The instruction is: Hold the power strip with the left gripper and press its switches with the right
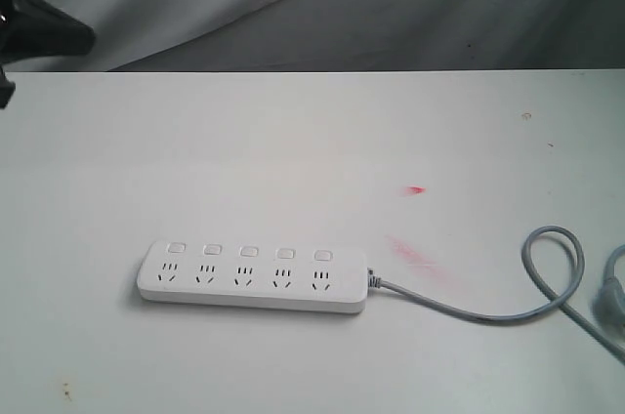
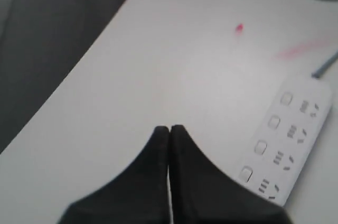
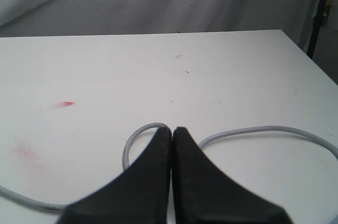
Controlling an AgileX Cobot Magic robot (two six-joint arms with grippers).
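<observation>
1. White power strip (image 1: 264, 266) lies flat on the near part of the white table (image 1: 293, 141), its long side running across the exterior view, with nothing touching it.
2. Five sockets (image 1: 243, 278) line its near side, and the five switches (image 1: 248, 252) run in a row along the far side, one behind each socket.
3. Its grey cord (image 1: 395, 289) leaves the right end, trails right over the tabletop, curls into a loop and passes out at the right edge of the exterior view.
4. Right gripper (image 3: 171, 129), seen only in its own wrist view, has its black fingers (image 3: 142, 182) pressed together with nothing between them. The tips line up with a loop of the cord; they are well above it, not touching it.
5. Pink smear (image 1: 415, 256) marks the table just beyond the strip's right end, and a small red spot (image 1: 416, 189) sits farther back.
6. Left gripper (image 2: 169, 129) is likewise closed on nothing, its tips meeting over bare tabletop. The strip lies off to one side, apart from it, with four buttons showing in the left wrist view.
7. Black part of the left arm (image 1: 39, 33) juts in at the upper left edge of the exterior view, well apart from the strip.
8. Creased grey cloth (image 1: 391, 4) hangs behind the table.
</observation>
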